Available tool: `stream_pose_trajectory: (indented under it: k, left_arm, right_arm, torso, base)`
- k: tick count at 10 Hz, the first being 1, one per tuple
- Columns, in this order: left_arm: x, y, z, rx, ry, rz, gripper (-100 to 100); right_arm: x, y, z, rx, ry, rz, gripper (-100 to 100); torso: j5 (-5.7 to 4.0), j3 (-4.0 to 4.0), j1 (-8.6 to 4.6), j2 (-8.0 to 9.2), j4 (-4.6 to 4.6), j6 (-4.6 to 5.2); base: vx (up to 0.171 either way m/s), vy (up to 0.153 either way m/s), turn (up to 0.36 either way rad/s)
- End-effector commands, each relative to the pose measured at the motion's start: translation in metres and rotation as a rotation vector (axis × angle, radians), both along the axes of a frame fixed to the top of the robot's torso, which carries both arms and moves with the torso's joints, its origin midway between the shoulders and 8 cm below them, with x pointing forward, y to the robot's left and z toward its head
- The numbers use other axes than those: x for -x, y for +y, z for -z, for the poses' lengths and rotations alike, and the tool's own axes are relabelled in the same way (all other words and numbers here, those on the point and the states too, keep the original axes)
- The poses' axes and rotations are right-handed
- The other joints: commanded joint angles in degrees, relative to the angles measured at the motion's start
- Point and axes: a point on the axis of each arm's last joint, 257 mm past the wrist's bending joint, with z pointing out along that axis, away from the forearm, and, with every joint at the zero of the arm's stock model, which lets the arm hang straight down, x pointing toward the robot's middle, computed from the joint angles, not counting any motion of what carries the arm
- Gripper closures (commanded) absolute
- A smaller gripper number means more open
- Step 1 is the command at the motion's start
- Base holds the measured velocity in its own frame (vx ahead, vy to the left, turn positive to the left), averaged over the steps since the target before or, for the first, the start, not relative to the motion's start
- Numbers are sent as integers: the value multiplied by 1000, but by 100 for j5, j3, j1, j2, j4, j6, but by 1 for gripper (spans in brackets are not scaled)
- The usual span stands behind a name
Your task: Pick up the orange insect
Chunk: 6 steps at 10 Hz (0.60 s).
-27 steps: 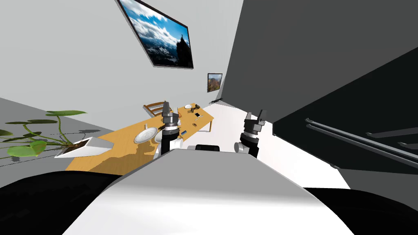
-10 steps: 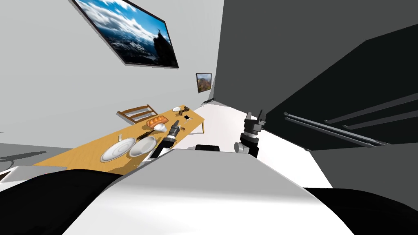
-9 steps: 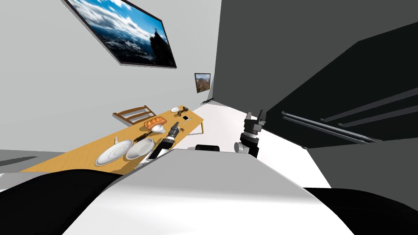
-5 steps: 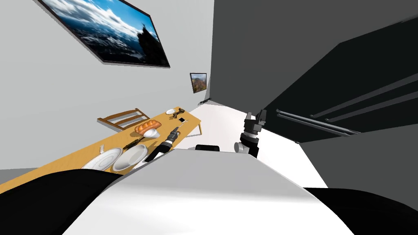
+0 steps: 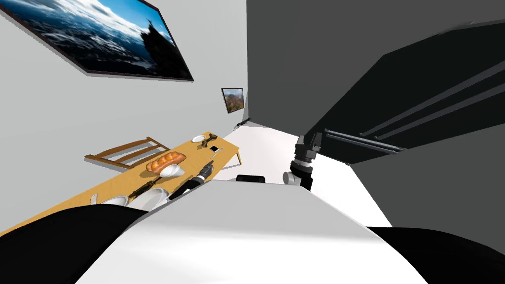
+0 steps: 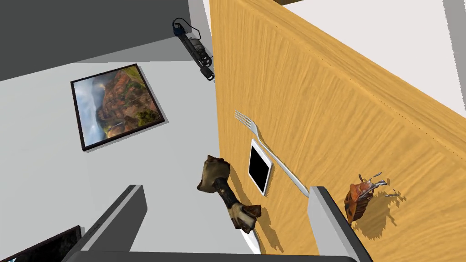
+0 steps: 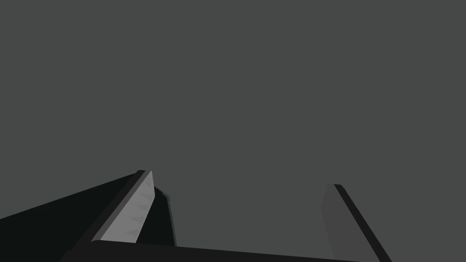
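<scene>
Orange insect (image 6: 359,202): it is lying on the wooden table (image 6: 346,104), just outside one finger of the left gripper (image 6: 226,191), not between the two

Left gripper: it is hovering over the table with its fingers standing wide apart, probably so the insect can fit between them

What the gap is framing: a brown bone-shaped thing (image 6: 227,195) and a white phone (image 6: 260,166) are sitting in the span instead, so I'd say the hand needs a sideways shift before it lowers

Crowding: a fork (image 6: 268,152) is lying beside the phone, its handle running behind the finger nearest the insect; a careless descent could be nudging it

Right gripper (image 7: 240,179): it is hanging open before a flat dark grey surface, apparently parked clear of the table while the left arm is working
</scene>
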Motion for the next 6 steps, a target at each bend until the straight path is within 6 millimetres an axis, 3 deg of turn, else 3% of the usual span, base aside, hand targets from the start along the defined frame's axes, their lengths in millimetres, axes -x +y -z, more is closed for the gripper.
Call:
stream_pose_trajectory:
  k: [1, 2, 3, 6]
  left_arm:
    - [20, 10, 21, 10, 87, -14, -100]
    - [38, 18, 37, 19, 157, -27, -100]
    - [38, 18, 37, 19, 157, -27, -100]
    - [95, 38, 77, 48, 355, -72, -100]
  right_arm:
    - [0, 0, 0, 0, 0, 0, 0]
    - [0, 0, 0, 0, 0, 0, 0]
    - [0, 0, 0, 0, 0, 0, 0]
    - [0, 0, 0, 0, 0, 0, 0]
  torso:
    - [0, 0, 0, 0, 0, 0]
    - [-1, 1, -2, 0, 0, 3]
    - [0, -4, 2, -7, -1, 4]
    - [1, -2, 7, -3, 0, 4]
  base:
    - [67, 11, -143]
    - [91, 20, -246]
    - [60, 24, -96]
    - [76, 42, -233]
